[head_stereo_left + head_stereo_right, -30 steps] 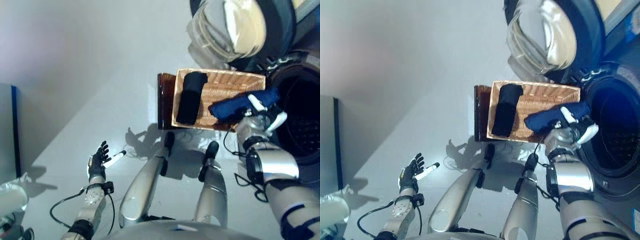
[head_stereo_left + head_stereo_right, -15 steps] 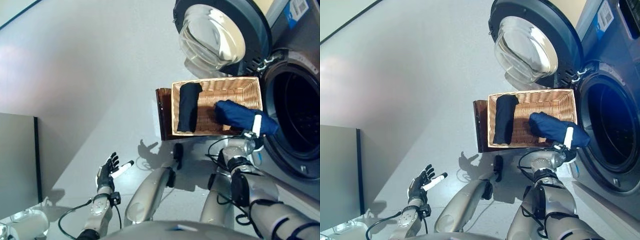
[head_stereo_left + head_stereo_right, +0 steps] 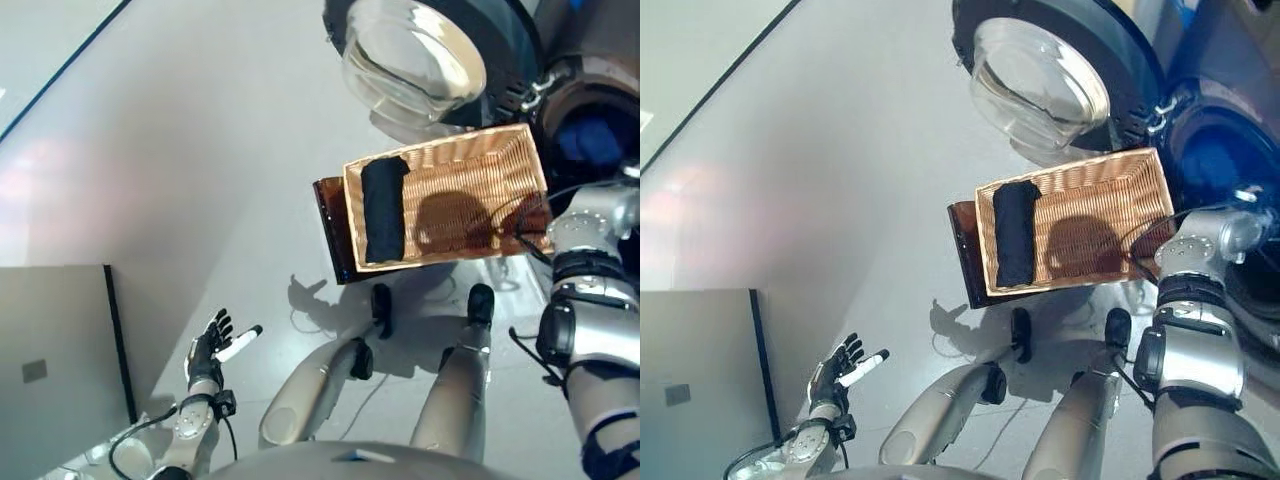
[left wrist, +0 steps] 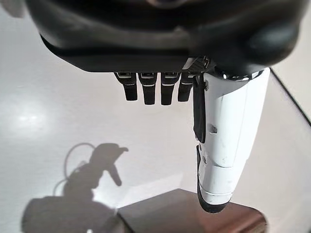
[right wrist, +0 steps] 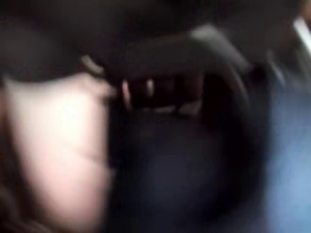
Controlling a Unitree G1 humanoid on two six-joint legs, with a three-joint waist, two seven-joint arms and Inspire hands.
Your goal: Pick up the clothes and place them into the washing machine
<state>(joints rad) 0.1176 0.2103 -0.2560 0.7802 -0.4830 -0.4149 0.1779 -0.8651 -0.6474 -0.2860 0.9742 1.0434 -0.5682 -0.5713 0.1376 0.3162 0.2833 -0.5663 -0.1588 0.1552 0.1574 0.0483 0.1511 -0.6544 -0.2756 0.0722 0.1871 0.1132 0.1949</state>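
Grey floor [image 3: 200, 150] lies under the left hand [image 3: 205, 345], fingers spread, empty. Right hand is hidden inside the washer [image 3: 1220, 140]; can't tell its fingers. Black cloth [image 3: 383, 208] in the basket [image 3: 450, 160] looks soft, light; grab its middle.

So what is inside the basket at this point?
Only one black garment lies in the basket, along its left side; the rest shows bare wicker. A blue garment shows inside the washer drum. The right hand reaches there, its fingers hidden.

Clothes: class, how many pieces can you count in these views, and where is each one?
2: a black garment in the wicker basket, and a blue garment inside the washing machine drum. More may be hidden there.
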